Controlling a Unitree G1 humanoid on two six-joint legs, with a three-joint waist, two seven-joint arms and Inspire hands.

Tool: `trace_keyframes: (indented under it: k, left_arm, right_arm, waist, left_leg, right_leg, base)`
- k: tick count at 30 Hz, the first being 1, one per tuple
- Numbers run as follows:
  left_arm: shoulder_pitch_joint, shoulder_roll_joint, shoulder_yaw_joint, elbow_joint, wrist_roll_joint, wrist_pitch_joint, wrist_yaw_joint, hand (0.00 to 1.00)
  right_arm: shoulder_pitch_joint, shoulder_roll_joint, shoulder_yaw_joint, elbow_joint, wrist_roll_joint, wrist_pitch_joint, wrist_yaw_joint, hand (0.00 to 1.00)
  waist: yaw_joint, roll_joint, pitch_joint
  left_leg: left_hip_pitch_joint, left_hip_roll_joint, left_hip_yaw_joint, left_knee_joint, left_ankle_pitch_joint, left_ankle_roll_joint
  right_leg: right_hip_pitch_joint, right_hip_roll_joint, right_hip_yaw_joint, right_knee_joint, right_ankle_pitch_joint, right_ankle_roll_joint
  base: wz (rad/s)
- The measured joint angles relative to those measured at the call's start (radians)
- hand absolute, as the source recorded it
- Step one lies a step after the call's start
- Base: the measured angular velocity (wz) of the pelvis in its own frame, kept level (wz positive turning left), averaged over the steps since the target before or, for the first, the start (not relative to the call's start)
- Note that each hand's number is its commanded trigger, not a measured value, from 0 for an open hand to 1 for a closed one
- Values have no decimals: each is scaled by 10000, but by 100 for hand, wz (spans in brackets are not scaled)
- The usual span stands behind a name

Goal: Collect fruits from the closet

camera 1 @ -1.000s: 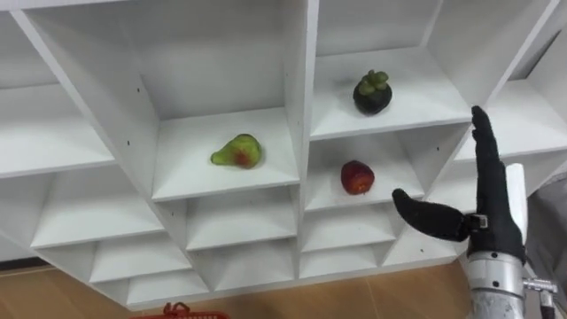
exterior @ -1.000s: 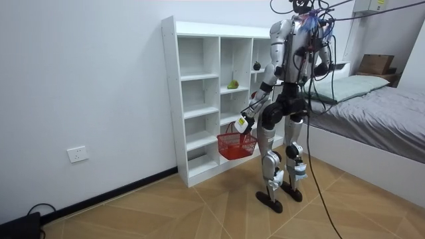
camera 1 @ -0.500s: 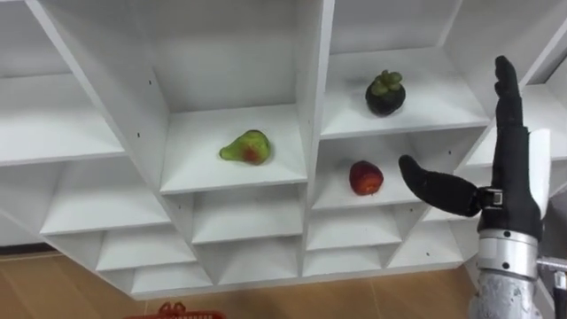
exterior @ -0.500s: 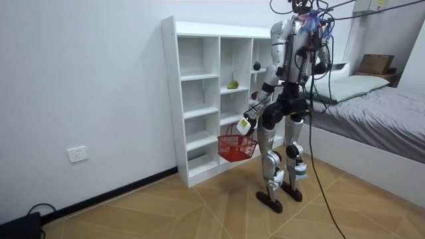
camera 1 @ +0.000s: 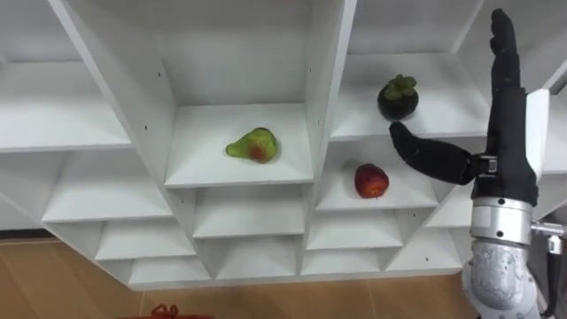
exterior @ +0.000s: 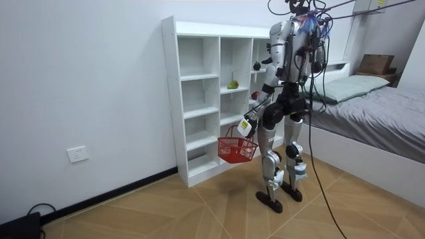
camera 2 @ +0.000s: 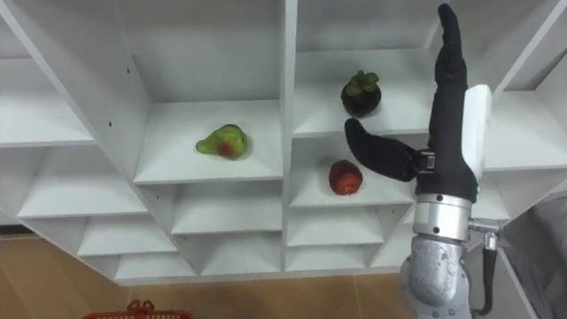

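Left eye view: my right hand (camera 1: pixel 507 146) is raised before the closet (camera 1: pixel 339 53), fingers straight, thumb spread, holding nothing. The thumb shows between the mangosteen (camera 1: pixel 399 97) and the red fruit (camera 1: pixel 371 181) a level lower. If I reach in this flat, I could knock either fruit deeper or roll it off the edge.

Room view: the basket (exterior: pixel 237 150) hangs from my left hand (exterior: pixel 244 126), which is curled on its handle. It sits low beside the closet, so a dropped fruit would likely miss it.

Right eye view: the pear (camera 2: pixel 221 141) lies one bay left, well apart from the hand, at little risk
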Motion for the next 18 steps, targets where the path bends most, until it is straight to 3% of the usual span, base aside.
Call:
trace_keyframes:
  k: [4,7,18]
  left_arm:
    - [38,54,14,-218,31,4,-90,100]
    - [36,76,14,-337,42,3,-125,100]
    - [-59,78,28,-394,265,14,-280,100]
  right_arm:
    - [-302,-167,-45,0,-1,2,1,0]
    - [-572,-318,-95,16,13,22,-90,0]
    - [-758,-341,-89,579,427,23,-200,0]
  waist:
    - [21,-83,4]
    - [17,-158,-35]
    - [65,-200,-7]
  left_leg:
    - [-5,1,-1,8,8,-9]
    - [6,7,-7,21,10,-13]
    - [-8,5,-51,99,10,-13]
  right_leg:
    - [-4,-1,4,4,0,0]
    - [17,3,0,8,0,0]
    - [65,-16,-115,11,7,-11]
  base:
    - [0]
    - [0]
    - [1]
